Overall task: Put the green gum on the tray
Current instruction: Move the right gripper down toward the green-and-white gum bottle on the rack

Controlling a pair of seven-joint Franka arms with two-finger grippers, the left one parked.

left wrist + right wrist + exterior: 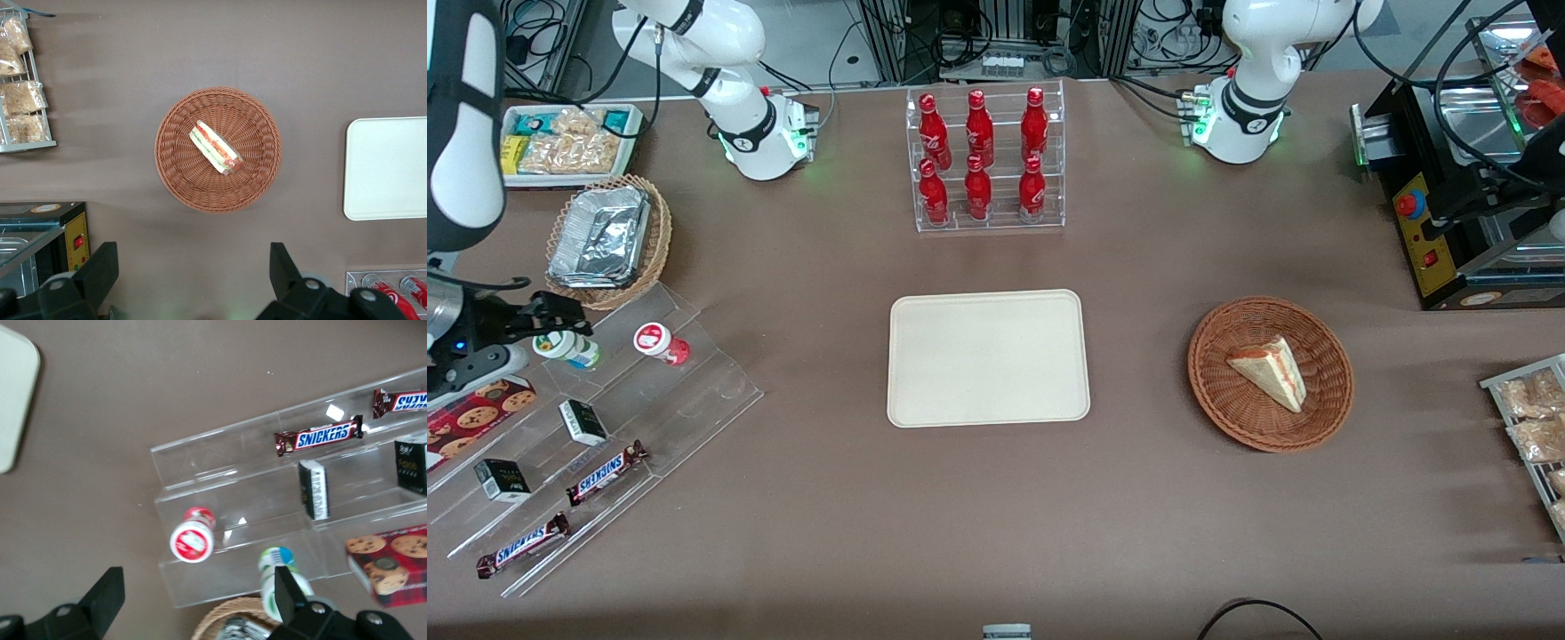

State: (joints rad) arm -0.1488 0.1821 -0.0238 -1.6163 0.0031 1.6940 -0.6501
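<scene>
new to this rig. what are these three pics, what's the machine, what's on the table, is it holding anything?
Two white robot arms are bolted to a brown table; only one works. The front view looks down on everything. The other two come from cameras on the arms' wrists.

The working arm's gripper hovers high over the clear stepped shelf, open, well above the green gum, nothing lifted yet. A red-lidded bottle lies beside the gum. Snickers bars and small dark boxes share the shelf.

The cream tray, mid-table, is where the gum should go. Toward the parked arm's end, a wicker basket holds a sandwich.
</scene>
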